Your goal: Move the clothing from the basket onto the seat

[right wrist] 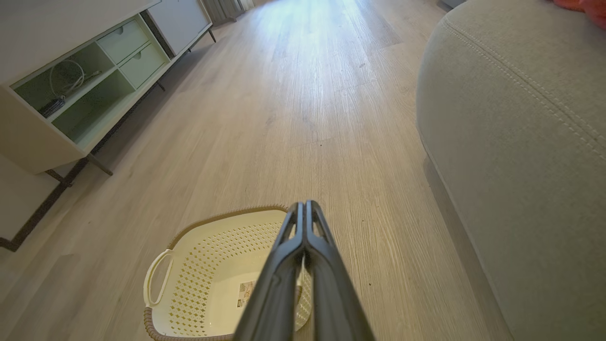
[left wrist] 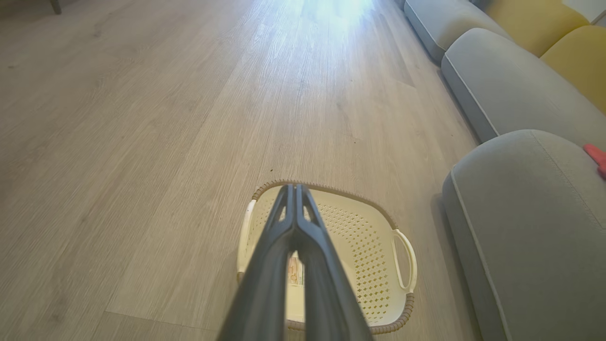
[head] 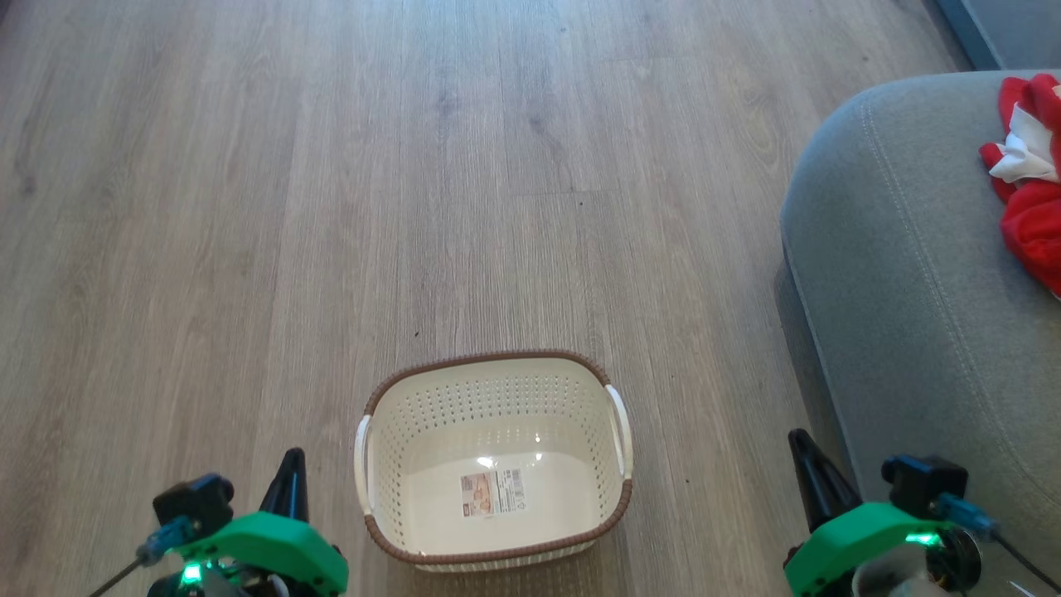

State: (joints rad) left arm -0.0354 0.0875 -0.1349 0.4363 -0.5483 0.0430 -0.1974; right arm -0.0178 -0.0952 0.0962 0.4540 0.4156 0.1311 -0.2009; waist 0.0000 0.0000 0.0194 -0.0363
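As the clothing (head: 1032, 207) is laid on the seat (head: 895, 249) and the basket (head: 497, 361) is seen empty, the left claw (left wrist: 294, 188) and right claw (right wrist: 304, 204) are clenched on nothing.

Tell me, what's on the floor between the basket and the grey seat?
Nothing: just a strip of bare wooden floor separates the basket from the seat, plain in the head view.

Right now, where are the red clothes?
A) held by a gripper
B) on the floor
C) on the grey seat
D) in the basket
C: the clothes lie on the seat, while the basket on the floor holds nothing but the label on its bottom.
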